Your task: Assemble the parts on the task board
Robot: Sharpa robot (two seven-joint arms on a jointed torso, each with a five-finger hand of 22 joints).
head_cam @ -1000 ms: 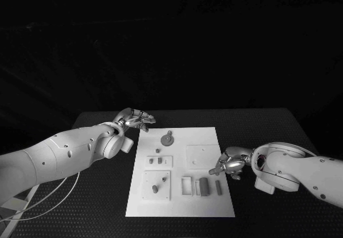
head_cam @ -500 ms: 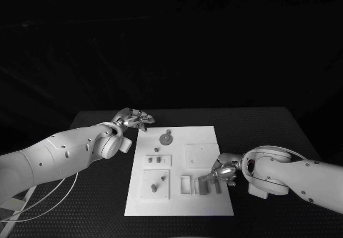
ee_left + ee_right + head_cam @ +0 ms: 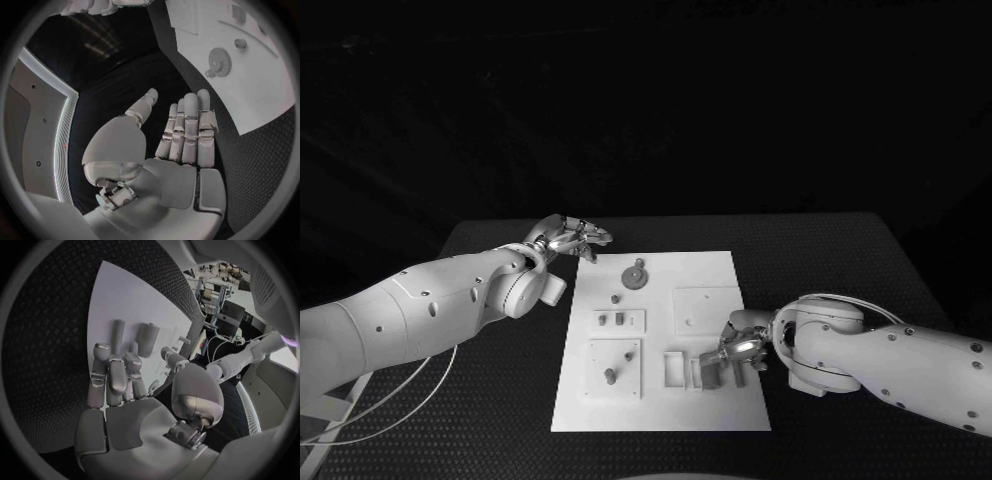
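The white task board (image 3: 661,410) lies in the middle of the black table. On it I see a grey gear (image 3: 635,277), a small peg (image 3: 616,299), a small plate with two pegs (image 3: 620,321), a larger plate with pegs (image 3: 615,370) and two grey bars (image 3: 713,375). My right hand (image 3: 740,350) hovers over the board's right near part, fingers stretched out just short of the two bars (image 3: 148,339), holding nothing. My left hand (image 3: 567,238) stays off the board's far left corner; it is flat and empty (image 3: 181,135), with the gear (image 3: 219,61) beyond its fingertips.
A square white plate (image 3: 707,310) sits on the board behind my right hand. A white slotted holder (image 3: 678,370) stands left of the bars. Bare black table (image 3: 862,260) runs along both sides of the board.
My right hand has moved from the board's right edge inward and nearer, ending over the two grey bars. My left hand has stayed in place.
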